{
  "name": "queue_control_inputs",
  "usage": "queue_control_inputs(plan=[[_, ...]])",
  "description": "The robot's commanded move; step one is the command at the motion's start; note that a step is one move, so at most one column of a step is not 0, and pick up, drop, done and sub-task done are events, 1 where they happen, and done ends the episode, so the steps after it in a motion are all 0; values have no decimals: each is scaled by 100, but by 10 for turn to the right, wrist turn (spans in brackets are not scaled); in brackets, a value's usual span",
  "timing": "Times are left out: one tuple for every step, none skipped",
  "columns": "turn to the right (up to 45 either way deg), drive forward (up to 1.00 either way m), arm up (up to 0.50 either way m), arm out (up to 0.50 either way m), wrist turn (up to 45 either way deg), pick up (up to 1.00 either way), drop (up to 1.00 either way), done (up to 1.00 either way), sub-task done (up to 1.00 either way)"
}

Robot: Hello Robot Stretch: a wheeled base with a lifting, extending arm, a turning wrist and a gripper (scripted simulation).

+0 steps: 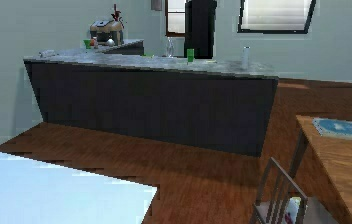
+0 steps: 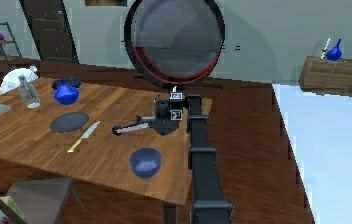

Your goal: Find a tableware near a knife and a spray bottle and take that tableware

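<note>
Wooden table (image 2: pixel 109 100) below a big round mirror (image 2: pixel 174 40). The blue bowl (image 2: pixel 144 160) sits by the near edge, with the knife (image 2: pixel 83 136) and blue spray bottle (image 2: pixel 64 93) off to its left. The gripper (image 2: pixel 122 130) is out over the tabletop near the bowl, and I can't tell how its fingers are set.

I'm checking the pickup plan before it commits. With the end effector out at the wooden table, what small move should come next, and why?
Probably shift the end effector toward the arm side view's left, to the dark plate. That plate lies beside the knife and near the blue spray bottle, and the end effector is to the right of it in that view.
</note>
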Motion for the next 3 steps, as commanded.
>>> queue_control_inputs(plan=[[0, 0, 0, 0, 120, 0, 0, 0, 0], [0, 0, -30, 0, 0, 0, 0, 0, 0], [0, 0, 0, 0, 0, 100, 0, 0, 0]])
